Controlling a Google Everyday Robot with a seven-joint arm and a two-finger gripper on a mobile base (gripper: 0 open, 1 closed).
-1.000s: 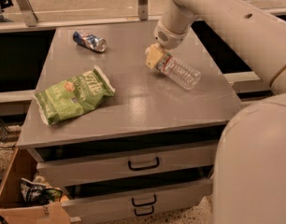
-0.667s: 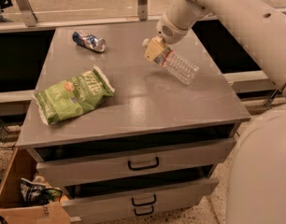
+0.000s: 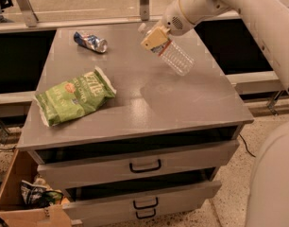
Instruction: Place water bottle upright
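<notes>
Currently the end effector point(image 3: 155, 38) is clamped on the water bottle point(image 3: 177, 59) near its cap, holding it tilted above the table point(image 3: 182, 103), base pointing down. A green chip bag point(image 3: 73, 96) and a crushed can point(image 3: 90, 41) lie apart from it.

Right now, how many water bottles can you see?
1. The water bottle is tilted in the gripper, held above the back right of the gray table. The cardboard box on the floor may hide more.
</notes>
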